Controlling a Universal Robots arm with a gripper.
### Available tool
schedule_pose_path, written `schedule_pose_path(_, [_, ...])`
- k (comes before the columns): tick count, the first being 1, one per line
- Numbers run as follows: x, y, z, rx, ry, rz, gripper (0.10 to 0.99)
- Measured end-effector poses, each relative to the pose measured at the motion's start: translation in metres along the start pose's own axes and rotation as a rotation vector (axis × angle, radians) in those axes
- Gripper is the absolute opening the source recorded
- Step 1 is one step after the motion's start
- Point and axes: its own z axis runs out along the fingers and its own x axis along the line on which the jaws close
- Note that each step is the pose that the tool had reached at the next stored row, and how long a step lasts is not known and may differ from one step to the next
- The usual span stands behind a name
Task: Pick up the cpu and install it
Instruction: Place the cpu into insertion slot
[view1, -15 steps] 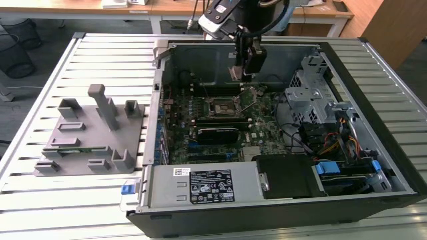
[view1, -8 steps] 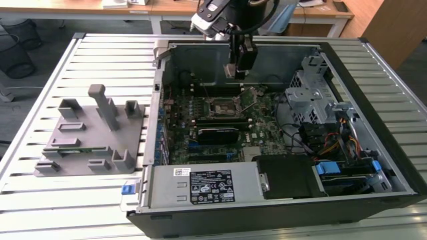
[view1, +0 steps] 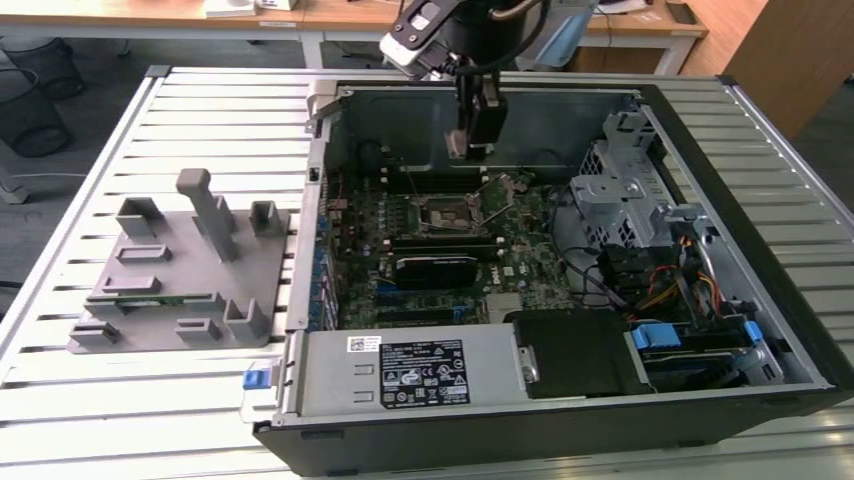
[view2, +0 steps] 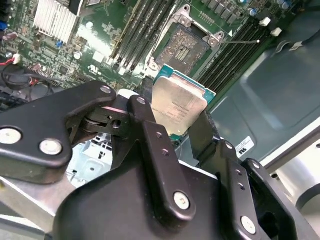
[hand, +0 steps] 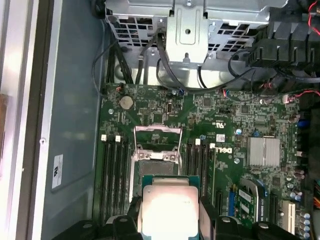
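Item: cpu (view2: 177, 107), a flat square chip with a dull-shiny silver-grey metal top and a thin green edge. The gripper (view2: 172, 119) is clamped on it, one black finger on each of two opposite sides. It is held in the air inside the open computer case (view1: 561, 90), above the motherboard (hand: 225, 115) and near the socket (hand: 157, 150), not seated in it.

Obscured:
- In the first wrist view the cpu (hand: 170, 207) is cut off at the frame edge, and glare washes out its top.
- In the second wrist view one corner is hidden behind the gripper's black linkage.
- In the exterior view the gripper (view1: 477, 150) hangs over the case, the chip between its fingers is hard to make out, and the arm is cut off by the frame.
- The socket contacts are too fine to tell.

Materials and shapes:
- fingers (view2: 145, 122): matte black, flat bars with silver rivets.
- Socket: square recess with a bright metal frame, flanked by long dark memory slots.
- Motherboard: green, densely studded.
- heatsink (hand: 263, 151): silver, finned.
- drive cage (view1: 621, 190): perforated grey sheet metal.
- fixture (view1: 187, 270): grey plastic with upright posts, on the slatted metal table (view1: 200, 100), at the exterior view's left of the case.
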Motion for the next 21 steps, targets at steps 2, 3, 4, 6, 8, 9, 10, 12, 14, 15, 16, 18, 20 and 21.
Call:
schedule_pose_path(2, [0.001, -0.0002, 0.0037, 0.0, 0.0002, 0.002, 0.533])
schedule_pose_path(3, [0.0013, -0.0004, 0.0055, 0.0, 0.0001, 0.001, 0.533])
schedule_pose_path(4, [0.0016, -0.0008, 0.0072, -0.001, 0.0002, -0.003, 0.533])
schedule_pose_path(6, [0.0016, -0.0011, 0.0107, -0.002, 0.0024, -0.027, 0.533])
schedule_pose_path(8, [0.002, -0.0014, 0.0143, -0.003, 0.0033, -0.039, 0.533])
schedule_pose_path(9, [0.0021, -0.0014, 0.0161, -0.003, 0.0038, -0.039, 0.533])
schedule_pose_path(10, [0.0026, -0.0016, 0.0179, -0.003, 0.0046, -0.039, 0.533])
schedule_pose_path(12, [0.0035, -0.0019, 0.0216, -0.003, 0.0056, -0.039, 0.533])
schedule_pose_path(14, [0.0037, -0.0021, 0.0249, -0.003, 0.0064, -0.039, 0.533])
schedule_pose_path(15, [0.0037, -0.0022, 0.0258, -0.003, 0.0065, -0.039, 0.533])
schedule_pose_path(16, [0.0038, -0.0022, 0.0263, -0.004, 0.0065, -0.039, 0.533])
schedule_pose_path(18, [0.0037, -0.0023, 0.0276, -0.005, 0.0064, -0.039, 0.533])
schedule_pose_path(20, [0.0031, -0.0024, 0.0283, -0.005, 0.0067, -0.039, 0.533])
schedule_pose_path(21, [0.0028, -0.0025, 0.0288, -0.005, 0.0069, -0.039, 0.533])
